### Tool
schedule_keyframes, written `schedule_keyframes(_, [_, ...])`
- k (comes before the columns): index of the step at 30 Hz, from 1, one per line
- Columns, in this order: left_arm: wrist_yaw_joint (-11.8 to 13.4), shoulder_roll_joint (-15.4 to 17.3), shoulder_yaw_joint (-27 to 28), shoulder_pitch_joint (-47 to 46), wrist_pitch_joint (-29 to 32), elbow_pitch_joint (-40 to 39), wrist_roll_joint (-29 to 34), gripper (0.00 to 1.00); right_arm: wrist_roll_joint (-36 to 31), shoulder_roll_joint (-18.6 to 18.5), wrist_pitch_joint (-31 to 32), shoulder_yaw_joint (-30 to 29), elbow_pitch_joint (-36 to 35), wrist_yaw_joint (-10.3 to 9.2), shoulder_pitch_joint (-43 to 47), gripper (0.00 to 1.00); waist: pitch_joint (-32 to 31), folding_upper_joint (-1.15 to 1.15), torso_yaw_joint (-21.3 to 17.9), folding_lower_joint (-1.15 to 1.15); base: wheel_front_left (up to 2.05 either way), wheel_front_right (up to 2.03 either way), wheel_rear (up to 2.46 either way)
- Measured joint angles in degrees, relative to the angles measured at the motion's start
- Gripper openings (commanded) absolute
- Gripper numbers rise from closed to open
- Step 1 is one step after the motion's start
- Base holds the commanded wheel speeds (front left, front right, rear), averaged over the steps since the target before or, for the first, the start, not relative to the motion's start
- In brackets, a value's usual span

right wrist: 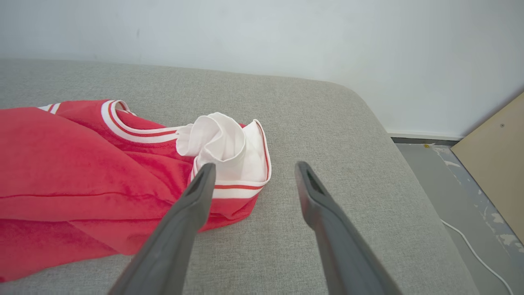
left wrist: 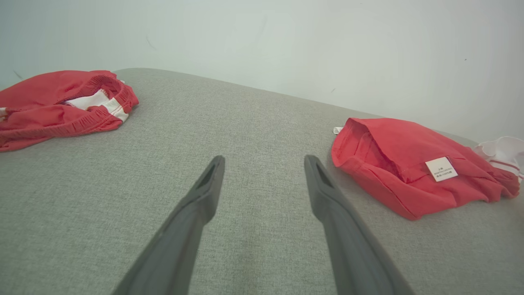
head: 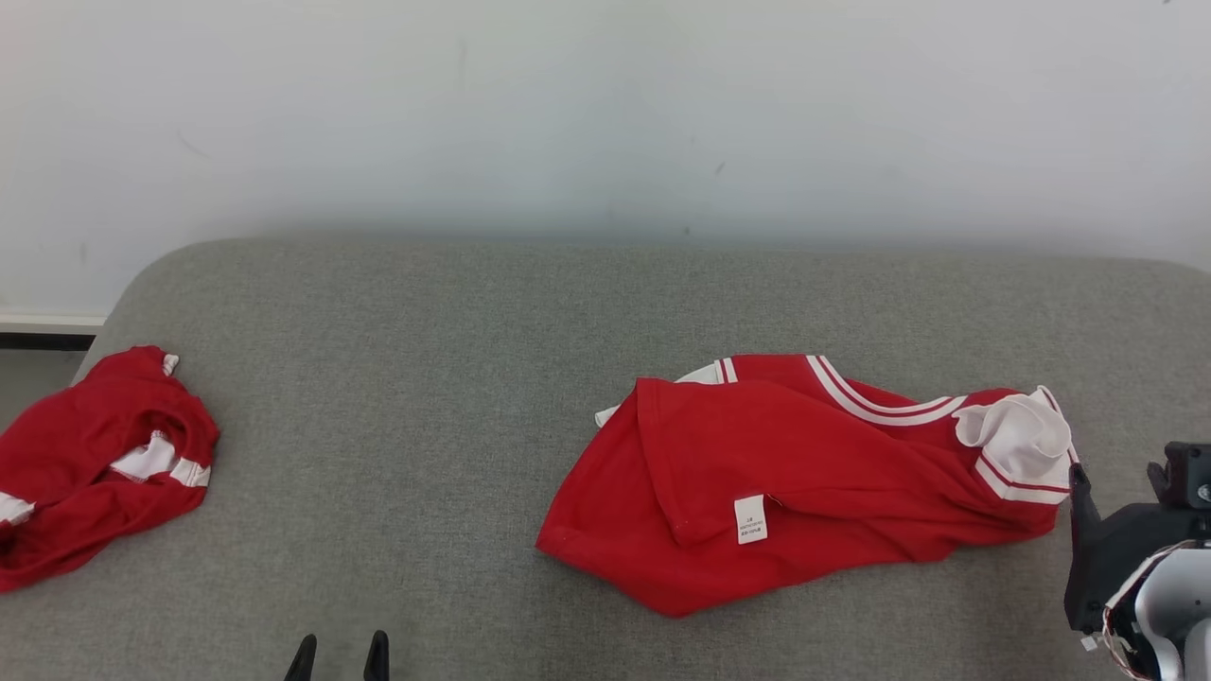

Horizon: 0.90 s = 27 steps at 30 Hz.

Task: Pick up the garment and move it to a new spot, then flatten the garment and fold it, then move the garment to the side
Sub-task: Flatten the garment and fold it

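Note:
The garment [head: 785, 473], a red shirt with white striped trim and a white label, lies crumpled on the grey cushion [head: 426, 378], right of centre. Its white cuff end [right wrist: 223, 143] bunches up at the right. My right gripper [right wrist: 254, 172] is open, its left finger just over the cuff's edge and nothing between the fingers; in the head view the right gripper [head: 1121, 482] sits just right of the shirt. My left gripper [left wrist: 264, 164] is open and empty over bare cushion, with the garment [left wrist: 409, 164] off to its right. In the head view the left gripper [head: 339, 653] pokes up at the bottom edge.
A second red garment [head: 95, 463] with white trim lies bunched at the cushion's left end. A pale wall runs behind. Beyond the cushion's right edge are grey floor [right wrist: 450, 172], a wooden board [right wrist: 495, 155] and a white cable [right wrist: 475, 254].

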Motion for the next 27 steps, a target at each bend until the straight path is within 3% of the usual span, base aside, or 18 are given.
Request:
schedule_keyframes(11, [0.0,0.5,-2.6,-0.5,0.0,0.3,-0.3,1.00,-6.1,-1.5,7.1,2.5,8.2,0.00,-7.8,1.00,0.1,0.00,1.4,0.00,0.00,0.00,0.00])
schedule_keyframes(27, [0.0,0.9,-3.4,-1.6,0.0,0.4,-0.7,1.00,-11.9,-3.0,8.8,-0.2,17.0,0.00,-15.5,1.00,3.4,0.00,5.4,0.01,0.00,0.00,0.00])
